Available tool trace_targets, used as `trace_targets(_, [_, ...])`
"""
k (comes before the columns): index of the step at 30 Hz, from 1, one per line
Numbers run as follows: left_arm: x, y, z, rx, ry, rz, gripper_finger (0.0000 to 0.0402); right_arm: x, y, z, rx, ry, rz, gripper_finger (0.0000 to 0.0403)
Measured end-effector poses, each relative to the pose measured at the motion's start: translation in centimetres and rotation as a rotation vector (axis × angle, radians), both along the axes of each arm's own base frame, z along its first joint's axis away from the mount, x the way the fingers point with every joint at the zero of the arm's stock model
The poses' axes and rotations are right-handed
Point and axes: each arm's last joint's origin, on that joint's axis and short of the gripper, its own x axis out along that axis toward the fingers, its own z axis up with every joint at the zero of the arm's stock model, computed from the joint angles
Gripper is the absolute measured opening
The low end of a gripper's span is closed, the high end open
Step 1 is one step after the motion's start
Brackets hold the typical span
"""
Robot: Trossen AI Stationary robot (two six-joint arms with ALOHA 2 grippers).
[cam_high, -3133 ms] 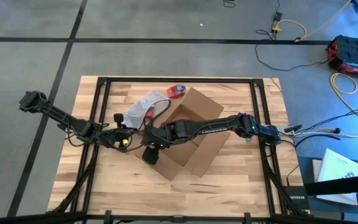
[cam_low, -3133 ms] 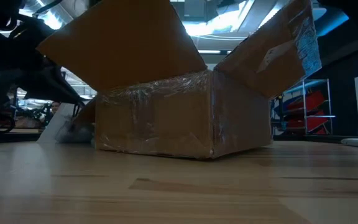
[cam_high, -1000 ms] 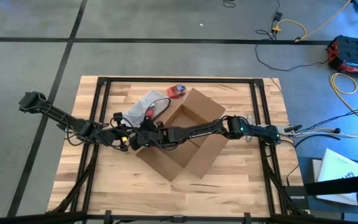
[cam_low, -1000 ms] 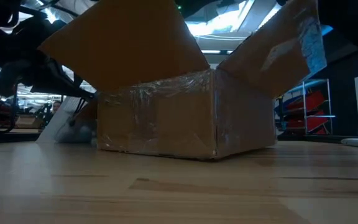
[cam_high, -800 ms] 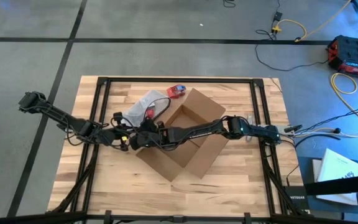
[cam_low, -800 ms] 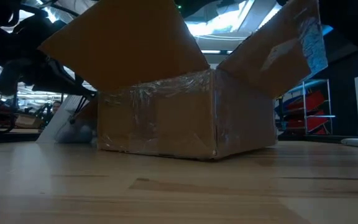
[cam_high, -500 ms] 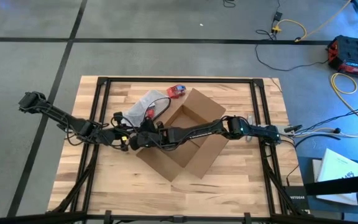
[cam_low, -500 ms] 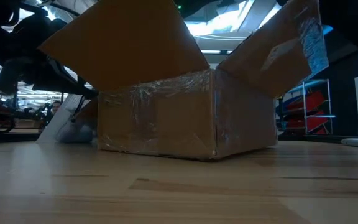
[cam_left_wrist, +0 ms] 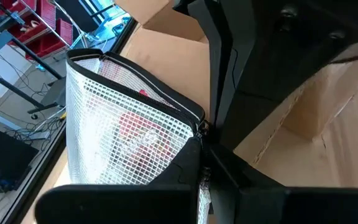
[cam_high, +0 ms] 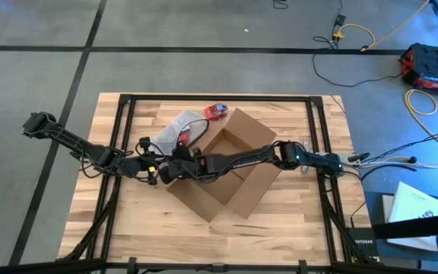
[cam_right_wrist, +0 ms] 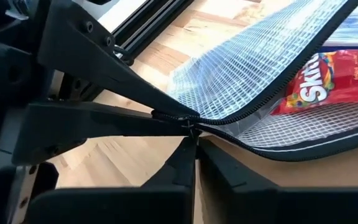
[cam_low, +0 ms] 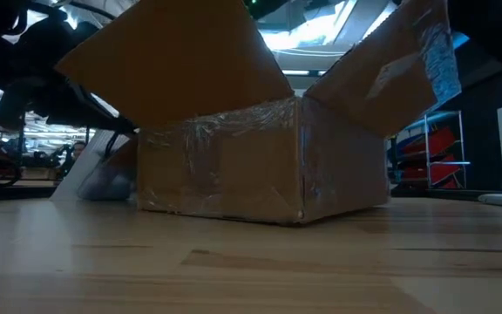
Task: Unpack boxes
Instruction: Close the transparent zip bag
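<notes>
The brown cardboard box (cam_high: pixel 230 164) stands open mid-table on its bottom, flaps raised (cam_low: pixel 234 166). Left of it is a clear mesh zip pouch (cam_high: pixel 175 129) with a red Skittles pack (cam_right_wrist: pixel 328 74) inside. In the low view the pouch (cam_low: pixel 103 174) slants up from the table. My left gripper (cam_high: pixel 158 173) and my right gripper (cam_high: pixel 172 169), which reaches across the box, meet at the pouch's near corner. Both are shut on the pouch's zipper. My left gripper pinches the pouch at the end of its black zipper track (cam_left_wrist: pixel 194 118) between its two fingers (cam_right_wrist: pixel 135 118), coming in level from the table's left. That corner is lifted and the pouch hangs tilted from it. My right gripper pinches the small zipper pull (cam_right_wrist: pixel 191 126) between its two fingertips, right beside the left fingers. It comes slanting down from the table's right, over the box. The zipper stands open beyond the pull.
A small red-and-blue object (cam_high: pixel 217 112) lies near the table's far edge, beside the box's far corner. Black frame rails (cam_high: pixel 124 122) run along the table's edges. Bare wood (cam_high: pixel 143 221) lies toward the near left.
</notes>
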Motion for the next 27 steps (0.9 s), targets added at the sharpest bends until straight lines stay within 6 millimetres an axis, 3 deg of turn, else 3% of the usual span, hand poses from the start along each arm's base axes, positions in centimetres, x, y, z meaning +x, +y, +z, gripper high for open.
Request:
trace_targets(5, [0.0,0.0,0.1,-0.004,-0.008,-0.001,0.0000,-0.4,-0.3,1.1,-0.007,0.017,0.016,0.0000])
trace_targets(19, [0.0,0.0,-0.1,-0.019,0.003,0.000,0.0000,-0.7,-0.5,1.3,-0.015,0.038,0.009,0.0000])
trace_targets(27, [-0.1,-0.2,-0.4,-0.053,0.027,-0.051,0.0000,-2.2,-2.2,5.2,-0.071,0.045,-0.064,0.0001])
